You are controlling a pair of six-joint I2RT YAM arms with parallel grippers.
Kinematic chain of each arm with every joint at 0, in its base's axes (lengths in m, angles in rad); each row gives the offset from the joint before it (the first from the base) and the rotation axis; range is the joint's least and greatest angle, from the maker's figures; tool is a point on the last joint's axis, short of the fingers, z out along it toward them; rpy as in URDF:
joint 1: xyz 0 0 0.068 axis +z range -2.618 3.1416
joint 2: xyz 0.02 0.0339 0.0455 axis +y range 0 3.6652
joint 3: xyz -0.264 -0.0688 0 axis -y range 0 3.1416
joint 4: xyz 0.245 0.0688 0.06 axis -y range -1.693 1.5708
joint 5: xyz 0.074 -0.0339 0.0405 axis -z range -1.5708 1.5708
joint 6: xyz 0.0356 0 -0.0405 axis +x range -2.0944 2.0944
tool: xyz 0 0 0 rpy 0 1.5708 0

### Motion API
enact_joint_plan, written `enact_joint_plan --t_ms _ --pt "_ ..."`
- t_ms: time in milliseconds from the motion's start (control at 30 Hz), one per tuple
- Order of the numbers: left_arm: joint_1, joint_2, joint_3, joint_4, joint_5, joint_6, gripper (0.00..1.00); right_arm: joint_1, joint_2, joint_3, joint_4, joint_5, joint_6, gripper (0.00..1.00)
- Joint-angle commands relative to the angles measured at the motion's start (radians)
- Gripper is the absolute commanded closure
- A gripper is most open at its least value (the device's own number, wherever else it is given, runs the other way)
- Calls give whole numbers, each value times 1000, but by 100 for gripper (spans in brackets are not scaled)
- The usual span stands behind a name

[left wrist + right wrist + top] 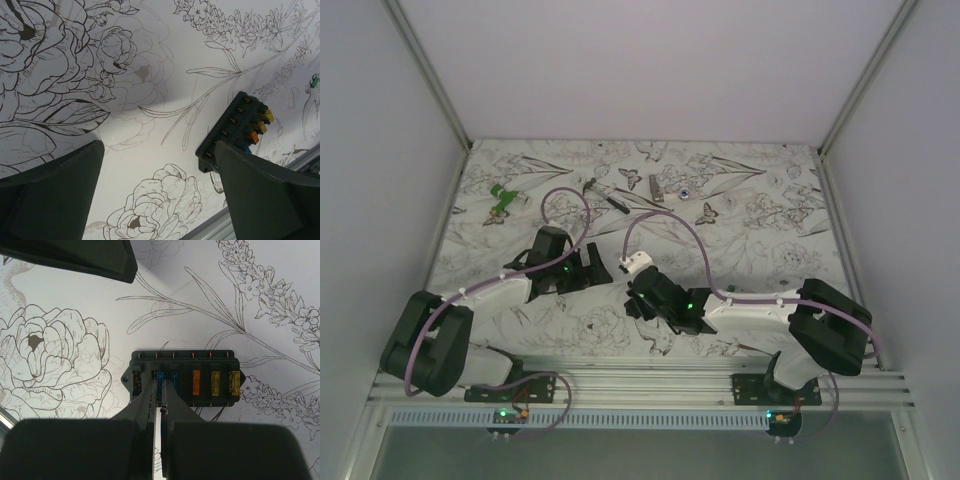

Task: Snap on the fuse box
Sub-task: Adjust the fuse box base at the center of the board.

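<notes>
Black plastic forms the fuse box (pixel 182 385), which lies flat on the desk (pixel 75 290), a white surface printed with line-drawn flowers. Its face is up. In the right wrist view the face shows one row of fuses: two blue, one orange, two yellow. A small mounting tab projects from each short end.

The right fingers (pixel 152 397) are drawn together, with only a thin slit between them. Their tips sit over the two blue fuses on the box face. Whether they pinch any part of the box cannot be told.

The left fingers (pixel 85 175) are spread wide, with bare desk between them. They hold nothing. In the left wrist view the fuse box sits just beyond the finger on the right of that view, and that finger covers the near corner of the box. Whether the two touch cannot be told.

In the top view both arms reach inward, and their heads meet in the middle of the near half of the desk. A purple cable (pixel 565 200) loops up from each wrist.

A green plastic piece (pixel 500 200) lies near the far left of the desk, well apart from both arms.
</notes>
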Motion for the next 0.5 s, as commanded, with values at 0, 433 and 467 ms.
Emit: enact_joint_plan --t_ms 0,433,467 --pt "6 17 8 -14 24 -6 1 13 -9 23 38 20 32 100" --pt "6 23 8 -15 29 -19 1 17 -19 -2 67 45 71 100" --pt "6 25 8 -14 30 -19 0 17 -14 -2 67 45 75 100"
